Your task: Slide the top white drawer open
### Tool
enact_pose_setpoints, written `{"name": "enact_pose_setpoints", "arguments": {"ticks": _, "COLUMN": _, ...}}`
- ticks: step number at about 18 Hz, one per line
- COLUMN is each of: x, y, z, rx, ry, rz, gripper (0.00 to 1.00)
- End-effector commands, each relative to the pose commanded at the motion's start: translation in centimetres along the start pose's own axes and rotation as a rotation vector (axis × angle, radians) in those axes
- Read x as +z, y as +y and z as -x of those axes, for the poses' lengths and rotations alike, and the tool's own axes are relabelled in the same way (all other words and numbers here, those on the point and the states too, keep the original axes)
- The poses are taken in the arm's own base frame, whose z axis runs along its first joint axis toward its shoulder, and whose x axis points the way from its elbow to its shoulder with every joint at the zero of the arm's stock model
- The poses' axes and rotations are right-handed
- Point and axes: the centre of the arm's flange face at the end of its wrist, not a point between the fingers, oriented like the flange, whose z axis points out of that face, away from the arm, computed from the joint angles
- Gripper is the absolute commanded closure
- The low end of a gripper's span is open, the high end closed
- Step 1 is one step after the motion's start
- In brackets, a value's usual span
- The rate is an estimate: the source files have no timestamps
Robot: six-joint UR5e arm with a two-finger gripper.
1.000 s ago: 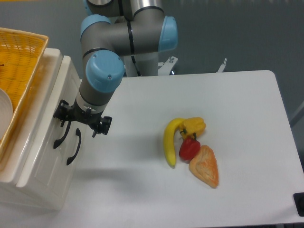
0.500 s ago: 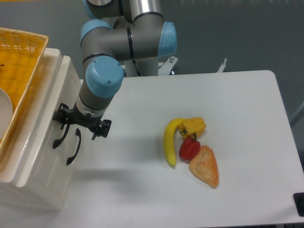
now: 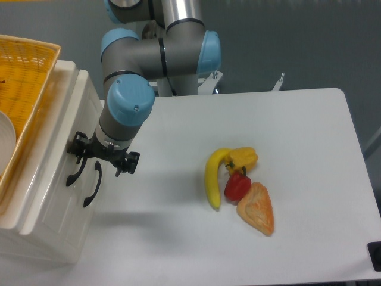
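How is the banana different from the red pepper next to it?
The banana is yellow, the red pepper is red. The banana is long, thin and curved; the red pepper is short and round. The banana is the longer one. Both lie on the white table, close beside each other, far from the gripper.

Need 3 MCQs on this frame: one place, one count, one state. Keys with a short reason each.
1. Where is the gripper?
A. over the banana
B. at the cabinet front by the black handles
C. inside the basket

2. How many black handles show on the cabinet?
A. one
B. two
C. three

3. The top white drawer is:
A. pulled fully out
B. removed
C. not visibly pulled out

Key: 1 B, the fingers sit at the upper handle, far from the banana. 2 B, the upper handle and the lower handle. 3 C, its front looks level with the cabinet face.
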Motion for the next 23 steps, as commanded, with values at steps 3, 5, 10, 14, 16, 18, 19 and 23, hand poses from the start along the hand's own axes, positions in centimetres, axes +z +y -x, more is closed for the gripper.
{"name": "enact_pose_setpoints", "arguments": {"ticks": 3, "x": -0.3, "y": 0.0, "z": 0.18, "rx": 0.008, "ry": -0.031, "rz": 0.004, "gripper": 0.0}}
{"name": "enact_pose_setpoints", "arguments": {"ticks": 5, "x": -0.4, "y": 0.01, "z": 0.24, "rx": 0.011, "ry": -0.05, "rz": 0.01, "gripper": 0.0}}
{"name": "enact_pose_setpoints", "arguments": {"ticks": 10, "x": -0.42, "y": -0.12, "z": -0.11, "rx": 0.029, "ry": -0.074, "rz": 0.017, "gripper": 0.0}}
{"name": "enact_pose_setpoints", "arguments": {"ticks": 14, "x": -0.58, "y": -0.15, "z": -0.18, "rx": 0.031, "ry": -0.076, "rz": 0.013, "gripper": 0.0}}
{"name": "enact_pose_setpoints", "arguments": {"ticks": 16, "x": -0.72, "y": -0.33, "z": -0.18, "rx": 0.033, "ry": -0.076, "rz": 0.012, "gripper": 0.0}}
{"name": "enact_pose_setpoints", "arguments": {"ticks": 18, "x": -0.64, "y": -0.43, "z": -0.11, "rx": 0.033, "ry": -0.076, "rz": 0.012, "gripper": 0.0}}
{"name": "enact_pose_setpoints", "arguments": {"ticks": 19, "x": -0.65, "y": -0.44, "z": -0.09, "rx": 0.033, "ry": -0.078, "rz": 0.011, "gripper": 0.0}}
{"name": "enact_pose_setpoints", "arguments": {"ticks": 23, "x": -0.69, "y": -0.37, "z": 0.15, "rx": 0.033, "ry": -0.093, "rz": 0.018, "gripper": 0.0}}
